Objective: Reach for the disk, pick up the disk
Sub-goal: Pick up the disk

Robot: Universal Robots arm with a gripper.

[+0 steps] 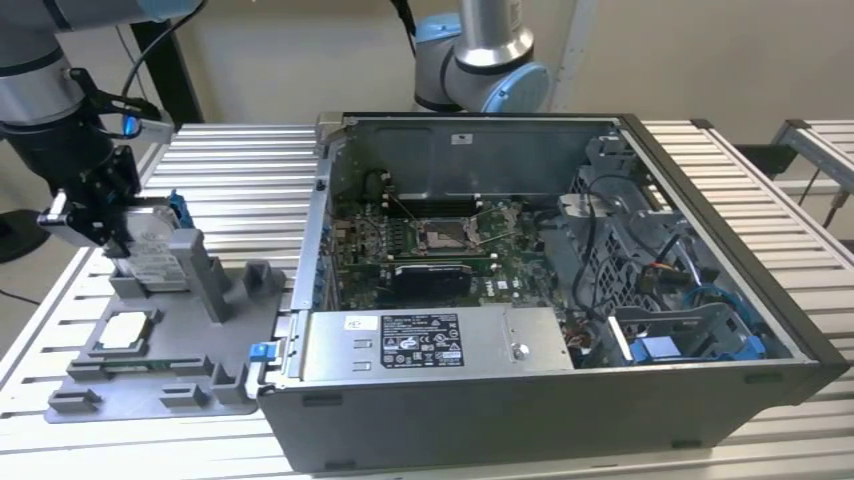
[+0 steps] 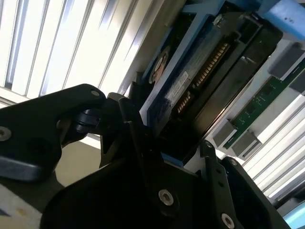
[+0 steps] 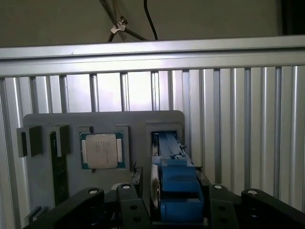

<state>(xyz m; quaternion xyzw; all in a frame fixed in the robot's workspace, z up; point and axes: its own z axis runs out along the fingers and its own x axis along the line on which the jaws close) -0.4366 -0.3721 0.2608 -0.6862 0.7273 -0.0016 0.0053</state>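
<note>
Black gripper (image 3: pixel 170 180) jaws stood apart, one on each side of the disk (image 3: pixel 176 205), with narrow gaps visible in the first wrist view; whether either pad touched could not be told. Upright on its edge, the disk sat in a slot of the grey fixture (image 1: pixel 134 370), blue rail facing the wrist. A processor chip (image 3: pixel 101 151) lay flat in a nearby recess. Beyond, toward the exterior view's right, stood an open computer case (image 1: pixel 534 400) on the slatted metal table (image 1: pixel 240 170). Farthest back rose a second arm (image 1: pixel 481 60).
</note>
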